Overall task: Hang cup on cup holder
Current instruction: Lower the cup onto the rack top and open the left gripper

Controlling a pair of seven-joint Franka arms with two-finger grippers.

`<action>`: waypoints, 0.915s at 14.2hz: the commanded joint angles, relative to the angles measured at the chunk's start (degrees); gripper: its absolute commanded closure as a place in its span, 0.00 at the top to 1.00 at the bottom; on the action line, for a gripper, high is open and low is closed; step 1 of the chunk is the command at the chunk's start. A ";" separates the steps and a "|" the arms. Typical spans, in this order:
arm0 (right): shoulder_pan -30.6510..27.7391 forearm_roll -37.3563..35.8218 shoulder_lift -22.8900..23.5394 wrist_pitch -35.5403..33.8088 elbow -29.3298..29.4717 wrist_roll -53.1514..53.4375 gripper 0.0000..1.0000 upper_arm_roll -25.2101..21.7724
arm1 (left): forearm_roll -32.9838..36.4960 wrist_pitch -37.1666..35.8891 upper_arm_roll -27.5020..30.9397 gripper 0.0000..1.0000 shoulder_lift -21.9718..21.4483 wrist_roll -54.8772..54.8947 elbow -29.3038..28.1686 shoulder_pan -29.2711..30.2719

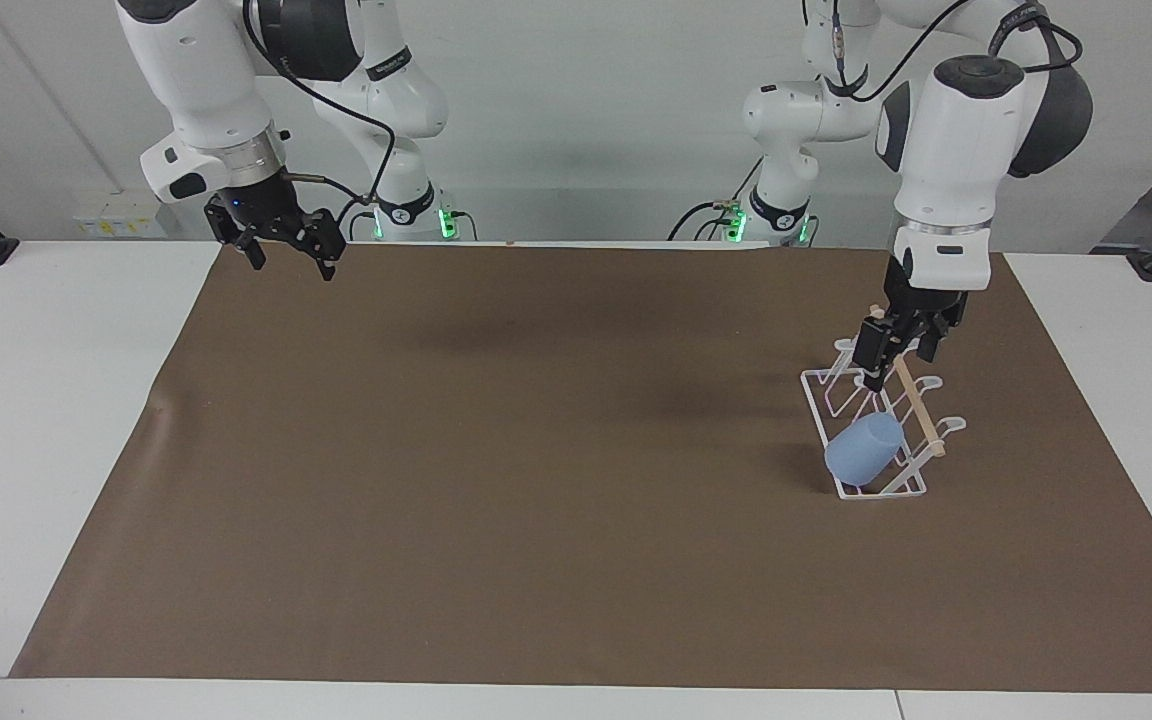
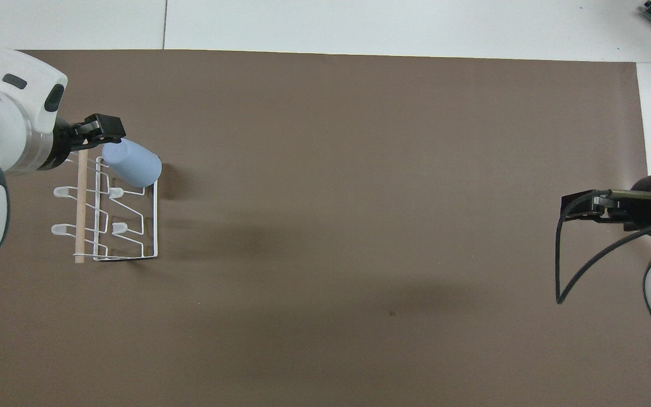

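The light-blue cup (image 1: 864, 450) (image 2: 132, 163) sits tilted, mouth down, over a prong of the white wire cup holder (image 1: 911, 488) (image 2: 156, 226), at the holder's end farther from the robots. The holder stands toward the left arm's end of the table, with a wooden rod (image 1: 921, 412) (image 2: 81, 215) along its top. My left gripper (image 1: 901, 362) (image 2: 95, 131) hangs open over the holder, above the cup and apart from it, holding nothing. My right gripper (image 1: 292, 262) (image 2: 582, 208) waits raised and open over the edge of the mat at the right arm's end.
A brown mat (image 1: 536, 480) (image 2: 359, 226) covers most of the white table (image 1: 36, 400). A black cable (image 2: 563, 271) loops from the right arm over the mat.
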 commanded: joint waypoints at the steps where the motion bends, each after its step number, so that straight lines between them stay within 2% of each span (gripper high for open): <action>1: -0.53 -0.20 -0.48 -0.35 0.06 0.36 1.00 0.45 | -1.20 -9.16 -0.13 1.00 -0.43 8.23 4.36 1.49; 4: -0.53 -0.20 -0.48 -0.43 0.06 0.36 1.00 0.45 | -6.72 -10.50 -0.30 1.00 -0.43 8.34 7.61 4.39; 7: -0.53 -0.20 -0.48 -0.43 0.06 0.36 1.00 0.45 | -7.35 -11.56 -0.57 1.00 -0.35 8.25 10.68 4.66; 13: -0.53 -0.20 -0.48 -0.43 0.06 0.36 1.00 0.36 | -7.53 -11.21 0.05 1.00 -2.10 11.59 8.33 6.24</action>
